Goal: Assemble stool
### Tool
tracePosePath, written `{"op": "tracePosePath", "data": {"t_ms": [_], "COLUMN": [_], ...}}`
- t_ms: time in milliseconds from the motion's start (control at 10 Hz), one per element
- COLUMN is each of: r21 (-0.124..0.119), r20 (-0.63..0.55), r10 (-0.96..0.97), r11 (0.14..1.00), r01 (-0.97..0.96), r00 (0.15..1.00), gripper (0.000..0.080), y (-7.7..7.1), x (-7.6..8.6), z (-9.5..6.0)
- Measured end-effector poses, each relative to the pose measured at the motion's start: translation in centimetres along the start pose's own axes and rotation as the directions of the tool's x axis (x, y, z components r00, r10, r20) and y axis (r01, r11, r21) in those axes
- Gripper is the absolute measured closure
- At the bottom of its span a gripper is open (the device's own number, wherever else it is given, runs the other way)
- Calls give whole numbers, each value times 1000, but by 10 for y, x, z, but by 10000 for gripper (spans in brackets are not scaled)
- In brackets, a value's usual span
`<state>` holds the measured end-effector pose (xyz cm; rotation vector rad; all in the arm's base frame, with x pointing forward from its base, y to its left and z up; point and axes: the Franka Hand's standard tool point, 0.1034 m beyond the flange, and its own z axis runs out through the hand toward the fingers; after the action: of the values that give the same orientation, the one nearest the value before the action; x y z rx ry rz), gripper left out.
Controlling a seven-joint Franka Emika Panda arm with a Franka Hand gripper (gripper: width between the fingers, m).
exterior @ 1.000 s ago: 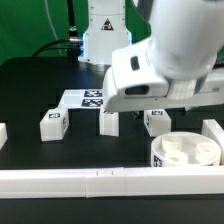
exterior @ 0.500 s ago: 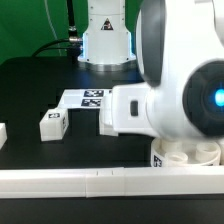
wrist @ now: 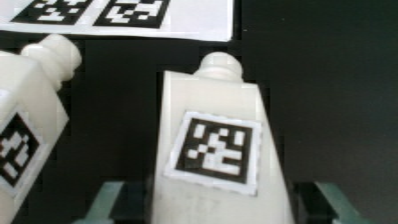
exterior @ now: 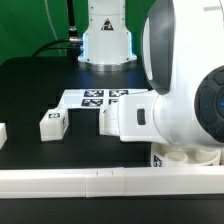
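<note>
In the wrist view a white stool leg (wrist: 217, 130) with a black-and-white tag lies lengthwise between my fingers (wrist: 118, 202). My gripper (wrist: 222, 205) is closing on the leg's lower end, with a dark finger pad against each side. A second leg (wrist: 36, 100) lies close beside it. In the exterior view another tagged leg (exterior: 52, 123) stands on the left. The round seat (exterior: 185, 157) shows only partly under the arm at the exterior view's right. The arm's body hides my fingers there.
The marker board (exterior: 95, 97) lies behind the legs and also shows in the wrist view (wrist: 125, 15). A long white rail (exterior: 100, 181) runs along the front. A short white rail piece (exterior: 3, 133) sits at the exterior view's left edge.
The arm has turned its hand almost on the spot. It now hides the middle leg, the right leg and most of the seat. The left leg has not moved.
</note>
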<state>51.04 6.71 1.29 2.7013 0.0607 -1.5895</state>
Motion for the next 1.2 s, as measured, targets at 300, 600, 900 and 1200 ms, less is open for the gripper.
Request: {"op": "tracePosePath", "data": {"t_ms": [300,600,900,1200], "r21": [-5,6,8,8], "r20": [-25,-2,-21,-65], "r10": [-26,-48,-46,-46], "r11": [1000,999,999,999], "r01": [26,48,46,47], "r00": [999,999,999,997], "gripper": [475,475,474,474], "y": [-1,2,3,3], "x": [-1,-38,-38,-32], "z": [0,-33,-41,-46]}}
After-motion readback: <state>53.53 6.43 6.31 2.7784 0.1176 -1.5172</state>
